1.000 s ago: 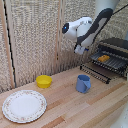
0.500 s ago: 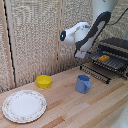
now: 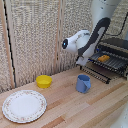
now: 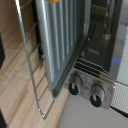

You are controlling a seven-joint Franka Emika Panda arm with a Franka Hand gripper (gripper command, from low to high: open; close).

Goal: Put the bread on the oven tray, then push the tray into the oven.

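In the exterior view, the bread [image 3: 103,58] lies on the oven pan [image 3: 111,62] at the oven [image 3: 116,52], at one o'clock from the blue cup [image 3: 83,83]. My clamp [image 3: 80,61] hangs at the pan's nine o'clock; it is apart.

In the wrist view, the oven pan [image 4: 64,40] and the oven's knobs [image 4: 85,90] fill the picture.

My arm [image 3: 95,37] is glossy white with rounded shells, dark grey-black bands at the joints, and a dark round cap on one white elbow end.
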